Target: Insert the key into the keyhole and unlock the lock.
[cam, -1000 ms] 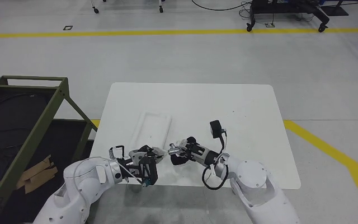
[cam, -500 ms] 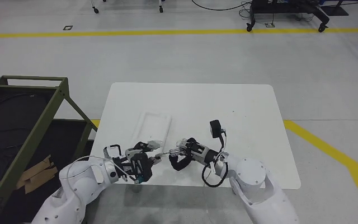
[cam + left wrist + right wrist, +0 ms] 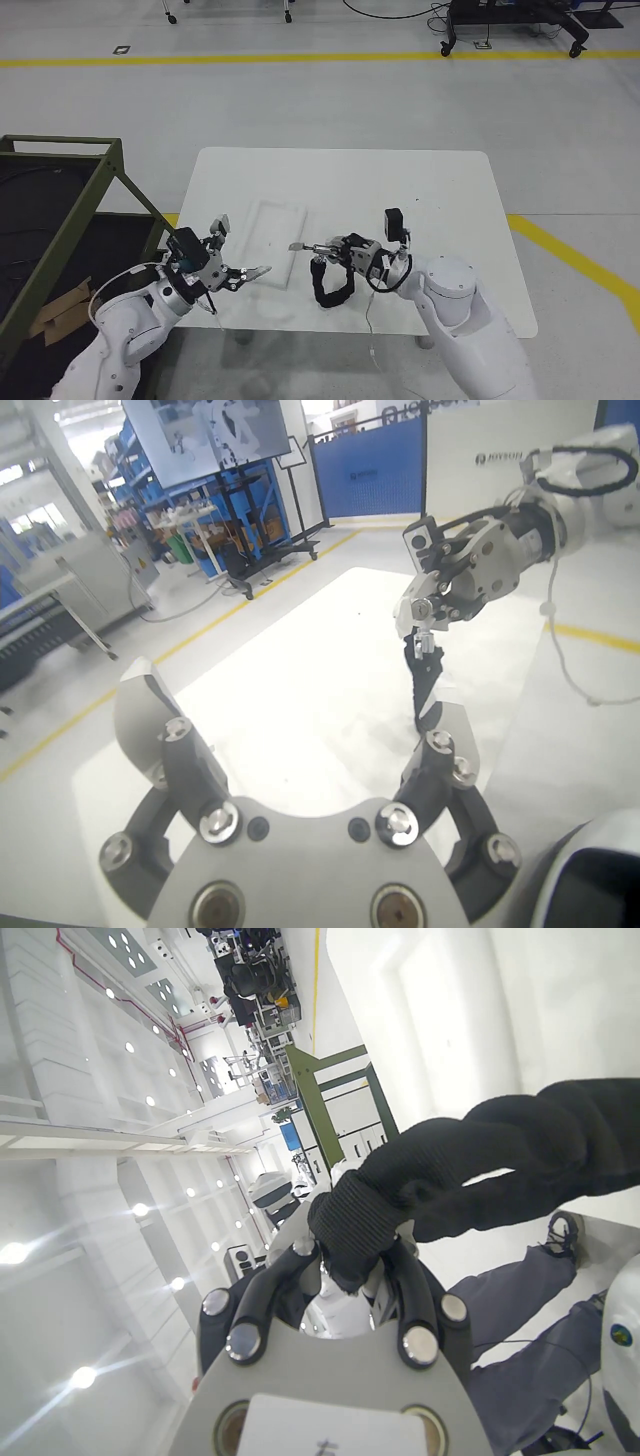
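My right gripper [image 3: 338, 250] is shut on the lock [image 3: 322, 247], holding it above the table's front middle. The lock's black fabric-sheathed cable [image 3: 328, 288] hangs in a loop below it. A silver key [image 3: 299, 245] sticks out of the lock toward my left gripper [image 3: 240, 248], which stands open and empty a short way to the left. In the left wrist view the left gripper [image 3: 295, 710] faces the lock's silver round end [image 3: 420, 609], with a small metal piece [image 3: 425, 642] dangling under it. In the right wrist view the right gripper [image 3: 357, 1248] clamps the black-sheathed lock [image 3: 350, 1223].
A shallow white tray [image 3: 272, 230] lies on the white table [image 3: 420, 190] just behind the two grippers. A green metal frame [image 3: 70, 190] stands off the table's left side. The table's right and far parts are bare.
My left gripper has let go near the lock, opened and drawn back to the left. My right gripper has kept hold of the lock, and the cable now hangs in a loop.
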You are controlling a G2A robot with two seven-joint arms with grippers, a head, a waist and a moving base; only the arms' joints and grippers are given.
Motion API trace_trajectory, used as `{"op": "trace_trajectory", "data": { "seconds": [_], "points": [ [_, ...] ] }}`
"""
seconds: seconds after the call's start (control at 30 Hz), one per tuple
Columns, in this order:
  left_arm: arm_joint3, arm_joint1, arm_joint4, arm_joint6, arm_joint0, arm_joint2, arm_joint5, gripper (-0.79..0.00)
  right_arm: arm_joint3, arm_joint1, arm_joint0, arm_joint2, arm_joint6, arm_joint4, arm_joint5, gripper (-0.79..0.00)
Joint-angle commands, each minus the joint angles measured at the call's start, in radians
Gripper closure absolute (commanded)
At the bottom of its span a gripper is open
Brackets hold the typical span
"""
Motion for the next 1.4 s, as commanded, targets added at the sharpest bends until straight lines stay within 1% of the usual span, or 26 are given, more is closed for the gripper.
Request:
{"op": "trace_trajectory", "data": {
  "seconds": [0.0, 0.2, 0.27, 0.33, 0.4, 0.53, 0.57, 0.6, 0.63, 0.67, 0.7, 0.73, 0.8, 0.93, 0.97, 1.0, 1.03, 1.2, 1.37],
  "points": [
    [0.013, -0.007, -0.127, -0.006, -0.008, 0.023, 0.007, -0.785, 0.028, -0.003, 0.025, 0.008, 0.000, 0.058, 0.055, 0.000],
    [0.011, -0.007, -0.134, -0.004, -0.006, 0.025, 0.008, -0.785, 0.028, -0.003, 0.022, 0.008, -0.001, 0.061, 0.052, 0.000],
    [0.004, -0.008, -0.082, -0.055, -0.018, 0.050, 0.015, -0.785, 0.032, -0.005, 0.010, 0.018, -0.015, 0.099, 0.046, 0.000],
    [0.010, -0.012, -0.039, -0.068, -0.034, 0.088, 0.015, -0.785, 0.027, -0.006, 0.009, 0.021, -0.026, 0.117, 0.047, 0.000],
    [0.041, -0.018, -0.048, -0.087, -0.058, 0.130, -0.004, -0.785, 0.021, -0.007, 0.005, 0.020, -0.037, 0.123, 0.046, 0.000],
    [0.110, -0.038, -0.068, -0.153, -0.137, 0.221, 0.020, -0.785, 0.010, -0.006, -0.006, 0.022, -0.043, 0.144, 0.045, 0.000],
    [0.125, -0.043, -0.076, -0.161, -0.154, 0.245, 0.013, -0.785, 0.008, -0.006, -0.008, 0.023, -0.046, 0.145, 0.044, 0.000],
    [0.143, -0.047, -0.093, -0.166, -0.171, 0.263, 0.005, -0.742, 0.006, -0.006, -0.010, 0.024, -0.048, 0.148, 0.042, 0.000],
    [0.160, -0.052, -0.110, -0.171, -0.188, 0.276, 0.004, -0.677, 0.006, -0.005, -0.012, 0.027, -0.050, 0.152, 0.039, 0.000],
    [0.176, -0.056, -0.123, -0.178, -0.203, 0.289, 0.005, -0.489, 0.006, -0.005, -0.014, 0.030, -0.051, 0.155, 0.037, 0.000],
    [0.191, -0.060, -0.139, -0.189, -0.217, 0.302, 0.001, -0.351, 0.006, -0.004, -0.016, 0.034, -0.052, 0.160, 0.035, 0.000],
    [0.201, -0.063, -0.147, -0.200, -0.231, 0.314, -0.009, -0.311, 0.006, -0.004, -0.019, 0.037, -0.053, 0.165, 0.035, 0.000],
    [0.213, -0.068, -0.140, -0.224, -0.253, 0.335, -0.023, -0.277, 0.005, -0.003, -0.023, 0.043, -0.057, 0.172, 0.035, 0.000],
    [0.218, -0.076, -0.139, -0.228, -0.271, 0.362, -0.018, -0.231, 0.004, -0.001, -0.029, 0.048, -0.058, 0.183, 0.036, 0.000],
    [0.221, -0.078, -0.139, -0.235, -0.275, 0.368, -0.013, -0.182, 0.004, 0.000, -0.030, 0.049, -0.056, 0.186, 0.036, 0.000],
    [0.224, -0.080, -0.138, -0.244, -0.280, 0.375, -0.012, -0.049, 0.003, 0.000, -0.032, 0.050, -0.055, 0.187, 0.036, 0.000],
    [0.227, -0.082, -0.140, -0.252, -0.285, 0.381, -0.010, 0.000, 0.002, 0.001, -0.033, 0.050, -0.054, 0.188, 0.035, 0.000],
    [0.240, -0.089, -0.140, -0.276, -0.304, 0.403, -0.007, 0.000, 0.001, 0.004, -0.036, 0.055, -0.051, 0.189, 0.033, 0.000],
    [0.243, -0.092, -0.140, -0.277, -0.306, 0.406, -0.007, 0.000, 0.007, 0.007, -0.037, 0.060, -0.056, 0.196, 0.029, 0.000]
  ]
}}
